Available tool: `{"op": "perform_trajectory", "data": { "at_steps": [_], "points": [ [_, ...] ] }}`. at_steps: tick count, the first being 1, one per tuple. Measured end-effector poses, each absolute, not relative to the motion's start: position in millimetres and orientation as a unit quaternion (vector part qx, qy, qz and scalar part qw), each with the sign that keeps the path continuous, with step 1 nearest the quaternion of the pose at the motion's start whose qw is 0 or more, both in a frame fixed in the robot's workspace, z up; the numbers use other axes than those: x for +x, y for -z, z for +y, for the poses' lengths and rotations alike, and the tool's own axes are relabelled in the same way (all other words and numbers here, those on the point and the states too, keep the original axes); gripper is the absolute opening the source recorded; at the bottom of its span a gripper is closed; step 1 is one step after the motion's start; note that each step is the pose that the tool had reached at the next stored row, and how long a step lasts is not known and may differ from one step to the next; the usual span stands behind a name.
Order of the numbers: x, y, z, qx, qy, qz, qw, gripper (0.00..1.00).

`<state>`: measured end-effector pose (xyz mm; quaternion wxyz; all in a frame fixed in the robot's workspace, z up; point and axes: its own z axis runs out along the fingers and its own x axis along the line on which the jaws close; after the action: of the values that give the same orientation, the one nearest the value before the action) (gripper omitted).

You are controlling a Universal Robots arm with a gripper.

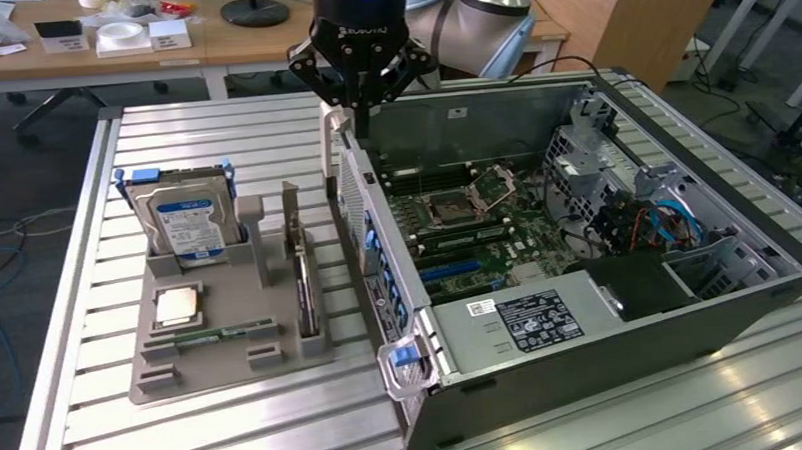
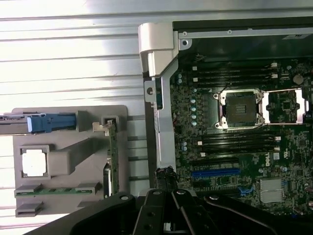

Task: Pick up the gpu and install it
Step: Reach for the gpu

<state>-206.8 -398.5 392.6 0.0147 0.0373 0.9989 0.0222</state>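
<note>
The gpu (image 1: 299,261) stands on edge in a slot on the right side of the grey holder (image 1: 226,359), its silvery bracket at the far end; the wrist view sees it edge-on as a thin green strip (image 2: 112,155). My gripper (image 1: 360,114) hangs above the far end of the open computer case's (image 1: 605,323) rear wall, well above and behind the gpu. Its fingers are shut with nothing between them. In the wrist view the gripper (image 2: 166,182) sits over the case edge, near the motherboard's blue slot (image 2: 215,173).
The holder also carries a silver hard drive with a blue label (image 1: 184,218), a processor chip (image 1: 177,306) and a green RAM stick (image 1: 225,334). The motherboard (image 1: 488,227) lies exposed inside the case. Everything rests on a slatted metal table (image 1: 195,432). A desk (image 1: 142,49) stands behind.
</note>
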Motion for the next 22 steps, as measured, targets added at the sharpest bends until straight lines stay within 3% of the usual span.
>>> {"op": "perform_trajectory", "data": {
  "at_steps": [22],
  "points": [
    [-216.3, -392.6, -398.5, 0.037, -0.022, 0.999, 0.015, 0.11]
  ]
}}
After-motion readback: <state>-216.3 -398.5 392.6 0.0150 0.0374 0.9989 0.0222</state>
